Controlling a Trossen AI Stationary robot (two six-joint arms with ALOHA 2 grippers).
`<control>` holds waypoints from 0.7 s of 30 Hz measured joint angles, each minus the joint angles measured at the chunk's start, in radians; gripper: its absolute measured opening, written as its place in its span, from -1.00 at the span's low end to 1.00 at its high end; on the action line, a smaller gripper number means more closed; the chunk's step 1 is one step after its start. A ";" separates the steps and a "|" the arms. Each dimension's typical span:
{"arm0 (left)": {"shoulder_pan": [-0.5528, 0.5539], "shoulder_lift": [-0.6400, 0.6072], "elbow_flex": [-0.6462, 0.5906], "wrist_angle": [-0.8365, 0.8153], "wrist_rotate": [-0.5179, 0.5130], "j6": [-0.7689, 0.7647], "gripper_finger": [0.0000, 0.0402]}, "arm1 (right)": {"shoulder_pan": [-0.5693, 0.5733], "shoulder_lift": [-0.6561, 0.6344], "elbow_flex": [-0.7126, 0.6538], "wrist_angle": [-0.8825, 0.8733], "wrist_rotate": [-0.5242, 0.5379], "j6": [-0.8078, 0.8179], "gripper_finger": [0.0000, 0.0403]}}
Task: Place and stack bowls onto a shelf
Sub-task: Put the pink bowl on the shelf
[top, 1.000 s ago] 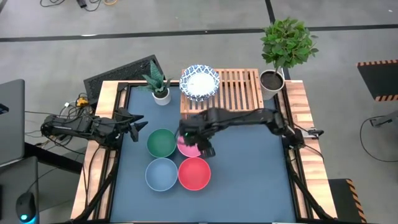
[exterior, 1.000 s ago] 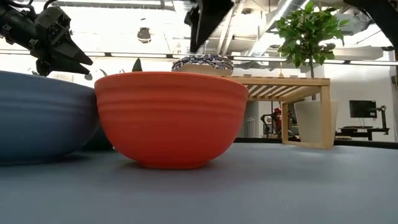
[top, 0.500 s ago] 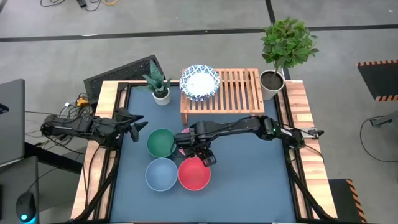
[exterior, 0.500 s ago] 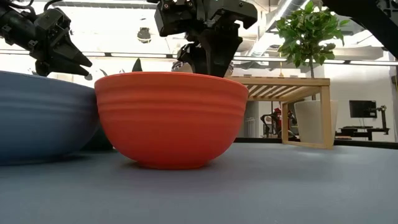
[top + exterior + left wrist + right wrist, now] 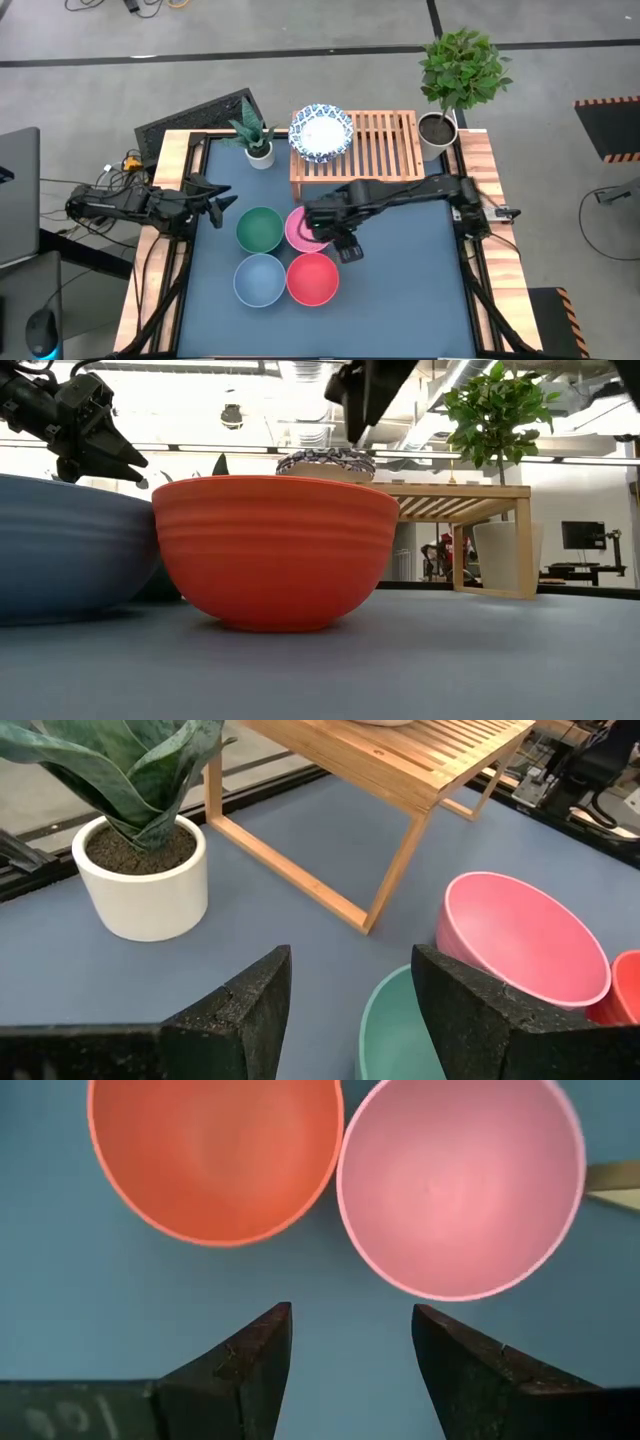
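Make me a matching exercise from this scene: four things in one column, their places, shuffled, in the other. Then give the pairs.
Things:
1. patterned bowl
2. pink bowl
3. right gripper
4. left gripper

Places:
A. at the table's left edge, open, idle
B. on the shelf
C. on the table beside the green bowl
D. open, above the table beside the pink bowl

Pairs: 1-B, 2-C, 3-D, 4-A

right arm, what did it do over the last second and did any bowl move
The right gripper dipped low over the pink bowl half a second ago, then rose and drew back toward the right; it now hangs open beside the pink and red bowl, holding nothing. All the bowls, the shelf and the left gripper stayed put.
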 joint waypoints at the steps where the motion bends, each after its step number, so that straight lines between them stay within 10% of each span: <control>1: 0.000 0.000 0.000 -0.001 0.000 0.000 -0.04 | -0.001 -0.047 -0.086 0.064 0.001 0.008 0.16; 8: 0.000 0.000 0.000 0.000 0.000 0.001 -0.04 | -0.009 -0.269 -0.572 0.446 0.071 0.033 0.16; 21: 0.000 0.000 0.000 -0.006 -0.024 -0.016 -0.04 | 0.017 -0.196 -0.622 0.658 0.083 -0.270 0.16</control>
